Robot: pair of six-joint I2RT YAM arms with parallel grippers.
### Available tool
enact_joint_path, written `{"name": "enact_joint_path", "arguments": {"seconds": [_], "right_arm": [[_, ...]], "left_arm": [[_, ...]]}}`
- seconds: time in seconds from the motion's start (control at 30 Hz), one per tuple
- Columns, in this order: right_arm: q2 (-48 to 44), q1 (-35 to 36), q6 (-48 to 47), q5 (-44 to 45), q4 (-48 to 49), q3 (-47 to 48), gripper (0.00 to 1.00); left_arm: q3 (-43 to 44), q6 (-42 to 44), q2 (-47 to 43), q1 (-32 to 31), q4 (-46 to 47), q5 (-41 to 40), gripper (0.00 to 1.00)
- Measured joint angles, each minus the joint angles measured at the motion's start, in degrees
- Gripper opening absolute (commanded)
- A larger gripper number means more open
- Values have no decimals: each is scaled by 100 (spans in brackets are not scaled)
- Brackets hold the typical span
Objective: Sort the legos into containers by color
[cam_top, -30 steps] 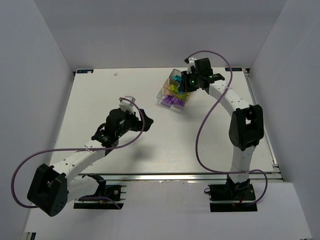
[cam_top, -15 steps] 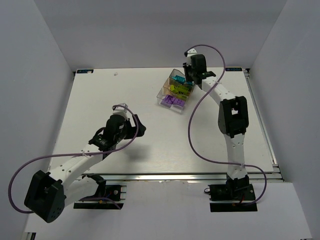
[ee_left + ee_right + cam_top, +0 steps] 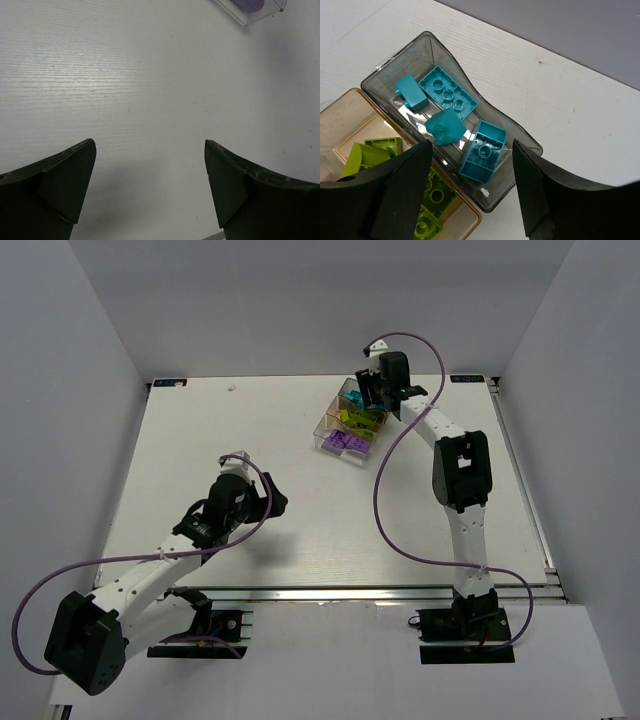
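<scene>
Right gripper (image 3: pixel 468 150) has swung from tray's right side to above tray's (image 3: pixel 325 426) far compartment; jaws apart, empty. Teal legos (image 3: pixel 447 92) in that compartment (four pieces visible), lime legos (image 3: pixel 427 200) in the middle, purple legos (image 3: pixel 347 443) at the near end. Left gripper (image 3: pixel 150 145) well apart from tray, over bare worktop (image 3: pixel 250 420), jaws apart.

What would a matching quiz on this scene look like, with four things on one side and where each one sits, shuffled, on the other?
Things:
1. teal bricks
2. lime green bricks
3. purple bricks
4. left gripper

Places:
A. middle compartment of the tray
B. open above bare table
C. tray compartment nearest the arms' bases
D. tray compartment farthest from the bases, under the right gripper

Pairs: 1-D, 2-A, 3-C, 4-B
</scene>
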Motion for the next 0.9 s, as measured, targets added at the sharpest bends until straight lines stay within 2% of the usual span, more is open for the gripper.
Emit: {"name": "enact_joint_path", "arguments": {"seconds": [0.17,0.3,0.4,0.47,0.7,0.9], "right_arm": [[-4,0,-232,-444,-125,39,89],[-402,-39,-800,-1744,-632,-186,89],[-1440,-48,-960,-2710,-765,-1130,89],[-2227,-50,-848,-3060,-649,-1788,89],[-4701,-323,-385,-3386,48,-4212,89],[-5565,-1366,-258,-3397,-33,-5541,89]], "left_arm": [[22,2,66,0,-76,-50,98],[57,-28,63,0,-144,-138,98],[155,-111,61,0,-289,-269,98],[262,-153,61,2,-431,-350,98],[776,-284,68,22,-774,-466,98],[1025,-444,212,39,-809,-409,98]]}}
